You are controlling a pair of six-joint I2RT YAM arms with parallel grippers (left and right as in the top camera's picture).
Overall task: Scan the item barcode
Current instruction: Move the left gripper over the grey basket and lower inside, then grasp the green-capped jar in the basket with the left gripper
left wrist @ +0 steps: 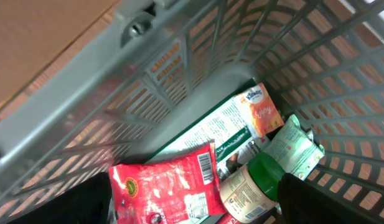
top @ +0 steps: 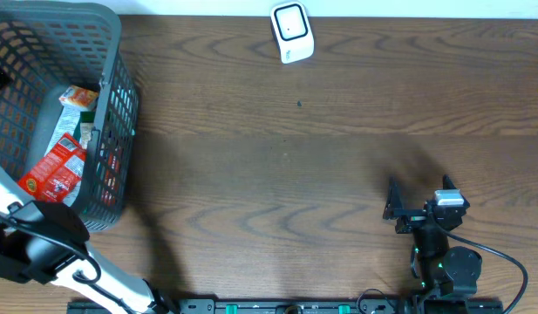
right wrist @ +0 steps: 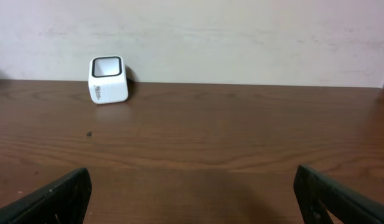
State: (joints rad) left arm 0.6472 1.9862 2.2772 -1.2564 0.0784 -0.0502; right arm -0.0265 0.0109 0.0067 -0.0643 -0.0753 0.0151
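left gripper (left wrist: 198, 210) hangs, jaws spread wide, right over the red packet (left wrist: 163, 183) in the grey basket (left wrist: 179, 81), tilted down into it. we reckon that packet is light, crinkly, slippery; pinch a flat edge, leave the barcode (left wrist: 206, 165) bare. right gripper (right wrist: 192, 194) sits spread wide too, low over the table (right wrist: 198, 143), facing the scanner (right wrist: 108, 79).

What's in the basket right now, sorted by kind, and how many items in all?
Red pouch: 1
Green-lidded jar: 1
Orange-and-white tissue pack: 1
Green-and-white flat pack: 1
Pale green sachet: 1
Partly hidden red item: 1
Total: at least 6 visible in the basket; anything buried beneath them cannot be seen.
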